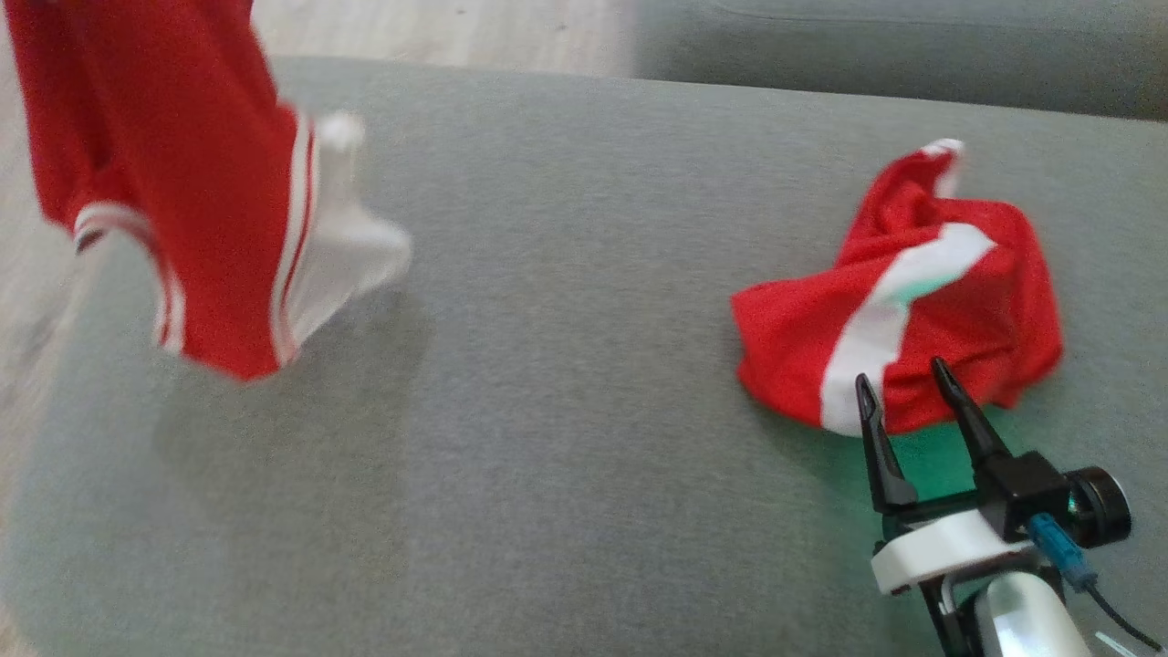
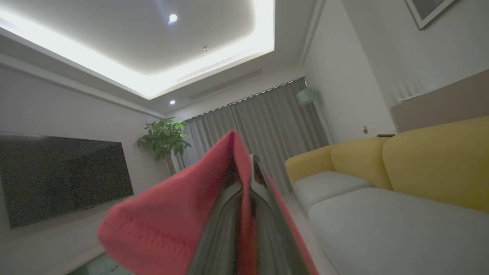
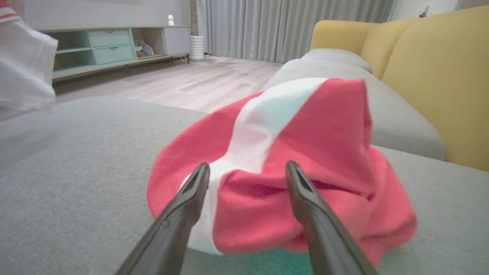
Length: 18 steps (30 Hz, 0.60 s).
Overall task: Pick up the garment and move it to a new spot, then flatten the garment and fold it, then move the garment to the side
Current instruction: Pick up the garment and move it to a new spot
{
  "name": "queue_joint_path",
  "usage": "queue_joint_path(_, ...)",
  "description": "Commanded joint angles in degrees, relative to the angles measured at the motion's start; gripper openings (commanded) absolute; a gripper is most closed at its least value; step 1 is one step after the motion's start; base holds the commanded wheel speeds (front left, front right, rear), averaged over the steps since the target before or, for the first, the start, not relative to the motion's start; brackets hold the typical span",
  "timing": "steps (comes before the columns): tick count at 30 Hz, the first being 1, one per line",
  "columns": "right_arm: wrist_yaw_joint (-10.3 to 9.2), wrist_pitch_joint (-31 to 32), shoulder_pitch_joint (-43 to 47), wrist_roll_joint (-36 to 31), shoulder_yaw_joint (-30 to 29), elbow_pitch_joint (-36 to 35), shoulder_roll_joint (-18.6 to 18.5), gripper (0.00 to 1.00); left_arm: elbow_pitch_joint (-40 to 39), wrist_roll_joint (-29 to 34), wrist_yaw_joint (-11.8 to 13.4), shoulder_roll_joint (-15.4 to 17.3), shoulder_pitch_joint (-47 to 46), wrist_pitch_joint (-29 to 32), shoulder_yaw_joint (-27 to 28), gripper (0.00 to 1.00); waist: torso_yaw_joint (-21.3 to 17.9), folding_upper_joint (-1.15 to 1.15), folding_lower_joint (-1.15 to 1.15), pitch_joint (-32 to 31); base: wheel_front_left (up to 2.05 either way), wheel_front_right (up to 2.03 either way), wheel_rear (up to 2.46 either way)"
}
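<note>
A red garment [image 1: 173, 182] with white stripes and a white panel hangs in the air at the upper left of the head view, blurred, above the grey cushion [image 1: 566, 365]. In the left wrist view my left gripper [image 2: 248, 168] points up toward the ceiling, shut on a fold of the garment's red cloth [image 2: 172, 217], which wraps its fingers. A second red garment [image 1: 912, 301] with a broad white band lies crumpled on the cushion at the right. My right gripper [image 1: 901, 374] stands open just before that heap [image 3: 305, 152], fingertips at its near edge, nothing between them.
The grey cushion's left edge drops to a pale wood floor [image 1: 438, 27]. A yellow-backed sofa [image 3: 431, 76] runs along the right. A low cabinet [image 3: 110, 46], curtains [image 3: 290, 26] and a dark TV screen [image 2: 61, 175] stand further off.
</note>
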Motion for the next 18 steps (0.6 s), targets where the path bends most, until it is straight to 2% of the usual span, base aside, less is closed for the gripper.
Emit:
queue_joint_path(1, -0.04, 0.01, -0.38, -0.43, 1.37, -1.55, -0.16, 1.00, -1.14, -0.58, 0.41, 3.02, -1.40, 0.11, 2.42, 0.00, 2.48, 0.00, 0.01, 0.24, 0.00, 0.00, 0.00)
queue_joint_path(5, -0.04, 0.01, -0.22, -1.70, 1.33, -1.47, -0.16, 1.00, -0.43, -1.83, 1.17, 4.32, 2.25, -0.78, 3.56, 0.00, 4.94, 0.00, 0.01, 1.44, 0.00, 0.00, 0.00)
queue_joint_path(9, -0.04, 0.01, -0.30, -2.88, 1.00, -1.51, -0.16, 1.00, 0.63, -3.79, 1.47, 3.91, 7.26, -1.10, 3.96, 0.00, 6.64, 0.00, 0.01, 2.64, 0.00, 0.00, 0.00)
queue_joint_path(13, -0.04, 0.01, -0.55, -3.60, 0.84, -1.72, -0.74, 1.00, 2.60, -7.77, 1.55, 1.77, 14.80, -0.48, 4.57, 0.00, 7.59, 0.00, 0.01, 4.13, 0.00, 0.00, 0.00)
queue_joint_path(18, -0.04, 0.01, -1.13, -3.82, 1.12, -1.85, -1.62, 1.00, 6.74, -12.73, 1.68, -2.68, 26.11, -0.98, 4.99, 0.00, 7.46, 0.00, 0.01, 5.23, 0.00, 0.00, 0.00)
